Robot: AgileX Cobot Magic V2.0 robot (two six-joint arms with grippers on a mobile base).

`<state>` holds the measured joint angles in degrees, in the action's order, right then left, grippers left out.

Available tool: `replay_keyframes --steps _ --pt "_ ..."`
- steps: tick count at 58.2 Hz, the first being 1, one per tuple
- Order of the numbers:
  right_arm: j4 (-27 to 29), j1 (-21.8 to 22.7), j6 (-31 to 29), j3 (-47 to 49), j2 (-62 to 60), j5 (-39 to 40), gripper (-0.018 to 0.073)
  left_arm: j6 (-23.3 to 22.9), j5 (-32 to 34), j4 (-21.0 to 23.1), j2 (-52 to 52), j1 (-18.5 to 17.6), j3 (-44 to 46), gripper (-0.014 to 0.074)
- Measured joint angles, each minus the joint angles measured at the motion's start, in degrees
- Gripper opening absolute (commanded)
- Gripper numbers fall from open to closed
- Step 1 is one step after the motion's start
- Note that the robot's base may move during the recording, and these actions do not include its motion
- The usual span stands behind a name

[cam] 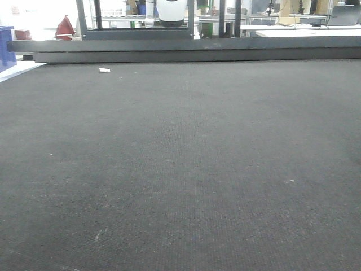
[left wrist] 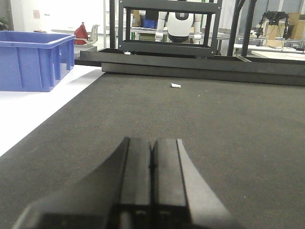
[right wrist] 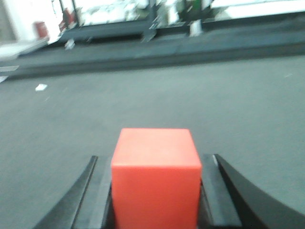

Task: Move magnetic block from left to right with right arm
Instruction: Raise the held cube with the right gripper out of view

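The magnetic block [right wrist: 156, 176], a small plain red cube, fills the bottom centre of the right wrist view. My right gripper [right wrist: 155, 162] is shut on it, one black finger pressed against each side face. The block hangs over the dark mat. In the left wrist view my left gripper [left wrist: 152, 145] is shut with its two black fingers pressed together and nothing between them, high over the mat. Neither gripper nor the block shows in the front view.
Dark grey carpet-like mat [cam: 180, 169] covers the table. A small white scrap [cam: 104, 70] lies near the far edge, the same white scrap [left wrist: 176, 86] showing ahead of the left gripper. A blue plastic bin [left wrist: 33, 59] stands on the white surface at the left. A black frame [left wrist: 167, 52] runs along the back.
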<state>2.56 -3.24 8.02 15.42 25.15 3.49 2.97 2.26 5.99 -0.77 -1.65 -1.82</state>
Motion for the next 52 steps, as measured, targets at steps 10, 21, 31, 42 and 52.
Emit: replay_keyframes --steps 10,21,31,42,52 --pt "-1.94 3.55 -0.1 -0.02 -4.74 -1.7 0.0252 0.0 0.0 0.0 0.0 0.0 0.0 -0.0126" --pt "-3.75 3.91 -0.09 -0.02 -6.69 -3.83 0.0252 0.0 0.0 0.0 0.0 0.0 0.0 -0.0126" --pt "-3.95 3.91 -0.09 -0.11 -6.77 -7.2 0.0252 0.0 0.0 0.0 0.0 0.0 0.0 -0.0126" --pt "-3.95 3.91 -0.09 -0.11 -6.77 -8.11 0.0252 0.0 0.0 0.0 0.0 0.0 0.0 -0.0126" --pt "-3.95 3.91 -0.09 -0.11 -6.77 -8.11 0.0252 0.0 0.0 0.0 0.0 0.0 0.0 -0.0126"
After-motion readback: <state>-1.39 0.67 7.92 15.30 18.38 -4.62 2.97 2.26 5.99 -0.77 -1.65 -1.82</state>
